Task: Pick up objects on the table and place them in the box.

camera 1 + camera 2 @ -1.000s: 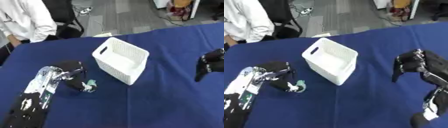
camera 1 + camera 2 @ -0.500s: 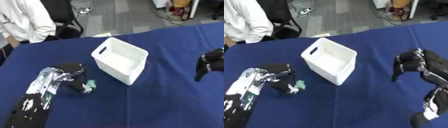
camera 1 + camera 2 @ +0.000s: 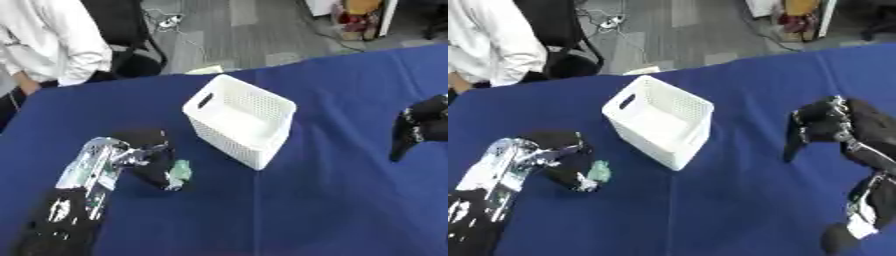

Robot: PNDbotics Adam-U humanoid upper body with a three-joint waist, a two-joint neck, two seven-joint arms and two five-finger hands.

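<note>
Left hand (image 3: 156, 161) beside box (image 3: 241, 120) now

bright even light, soft blur throughout.

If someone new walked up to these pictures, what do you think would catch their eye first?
Most likely the white box, standing empty and askew in the middle of the blue table. Next, the left robot hand at the lower left, closed on a small pale green object just left of the box. The right robot hand hangs at the right edge, fingers curled, holding nothing.
</note>
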